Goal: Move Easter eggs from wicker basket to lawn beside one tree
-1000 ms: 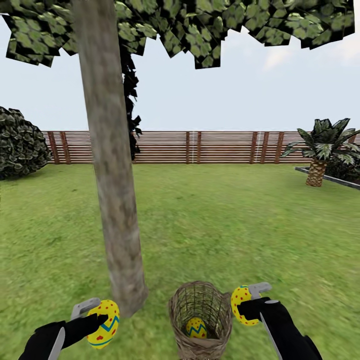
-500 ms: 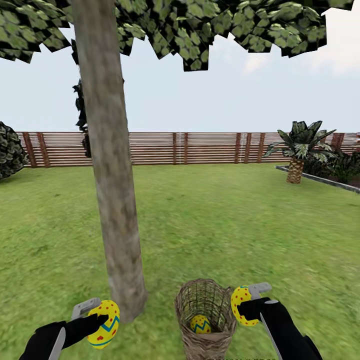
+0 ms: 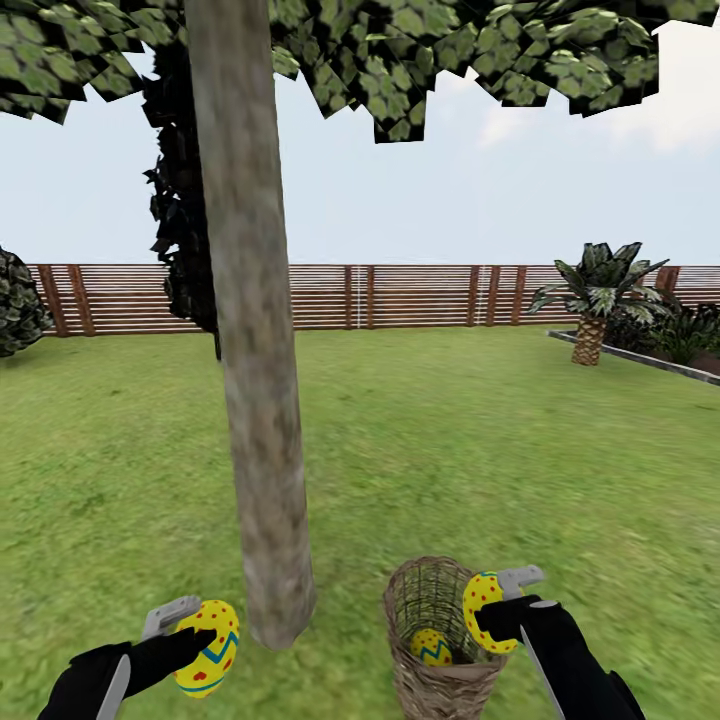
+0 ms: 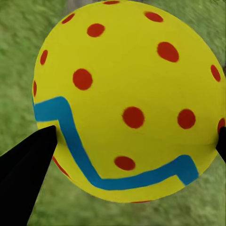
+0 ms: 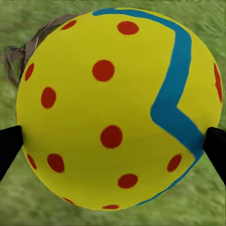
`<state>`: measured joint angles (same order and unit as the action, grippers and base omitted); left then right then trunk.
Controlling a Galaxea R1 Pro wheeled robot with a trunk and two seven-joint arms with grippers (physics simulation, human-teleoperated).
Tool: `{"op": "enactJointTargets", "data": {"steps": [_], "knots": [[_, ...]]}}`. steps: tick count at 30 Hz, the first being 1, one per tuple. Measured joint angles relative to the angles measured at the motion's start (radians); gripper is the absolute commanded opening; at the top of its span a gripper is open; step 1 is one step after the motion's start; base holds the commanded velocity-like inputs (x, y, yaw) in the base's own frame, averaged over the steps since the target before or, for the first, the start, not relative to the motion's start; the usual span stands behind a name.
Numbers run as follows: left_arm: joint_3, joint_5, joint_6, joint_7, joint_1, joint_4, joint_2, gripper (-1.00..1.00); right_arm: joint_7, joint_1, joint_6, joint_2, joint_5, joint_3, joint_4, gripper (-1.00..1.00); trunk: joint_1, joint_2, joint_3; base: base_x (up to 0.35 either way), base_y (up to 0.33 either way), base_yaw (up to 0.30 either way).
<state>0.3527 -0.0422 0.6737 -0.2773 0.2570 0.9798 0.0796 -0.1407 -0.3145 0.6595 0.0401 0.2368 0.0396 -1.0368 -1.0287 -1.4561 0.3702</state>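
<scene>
Head view: one yellow egg (image 3: 208, 647) is held clamped in the left gripper (image 3: 190, 633) just beside the foot of the grey-tan tree (image 3: 262, 400), a second egg (image 3: 484, 612) is gripped by the right gripper (image 3: 500, 606) at the rim of the wicker basket (image 3: 440, 690) standing on the lawn (image 3: 450, 440), and a third egg (image 3: 432, 647) is seen lying inside the basket. Left wrist view: the dotted egg (image 4: 127, 101) is pinched between two black fingertips (image 4: 28, 165), with blurred grass behind. Right wrist view: the other egg (image 5: 117, 108) is clasped between dark fingertips (image 5: 9, 146), and a piece of basket rim (image 5: 28, 47) is seen beside it.
</scene>
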Motion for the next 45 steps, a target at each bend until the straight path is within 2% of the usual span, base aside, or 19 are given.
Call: {"op": "enactJointTargets", "data": {"steps": [18, 31, 45], "knots": [[0.002, 0.000, 0.000, 0.000, 0.000, -0.001, 0.002, -1.00, 0.000, 0.000, -0.002, -0.001, 0.001, -0.003, 0.022, -1.00, 0.000, 0.000, 0.000, 0.003, 0.332, 0.000], [0.002, -0.001, 0.000, 0.002, 0.000, -0.006, 0.001, -1.00, 0.000, 0.000, 0.000, -0.005, 0.002, -0.005, 0.023, -1.00, 0.000, 0.000, 0.000, 0.128, 0.323, -0.002], [0.001, 0.000, -0.002, 0.006, 0.000, -0.024, -0.001, -1.00, -0.001, 0.000, 0.000, -0.005, 0.001, -0.005, 0.023, -1.00, 0.000, 0.000, 0.000, 0.045, 0.328, -0.223]]}}
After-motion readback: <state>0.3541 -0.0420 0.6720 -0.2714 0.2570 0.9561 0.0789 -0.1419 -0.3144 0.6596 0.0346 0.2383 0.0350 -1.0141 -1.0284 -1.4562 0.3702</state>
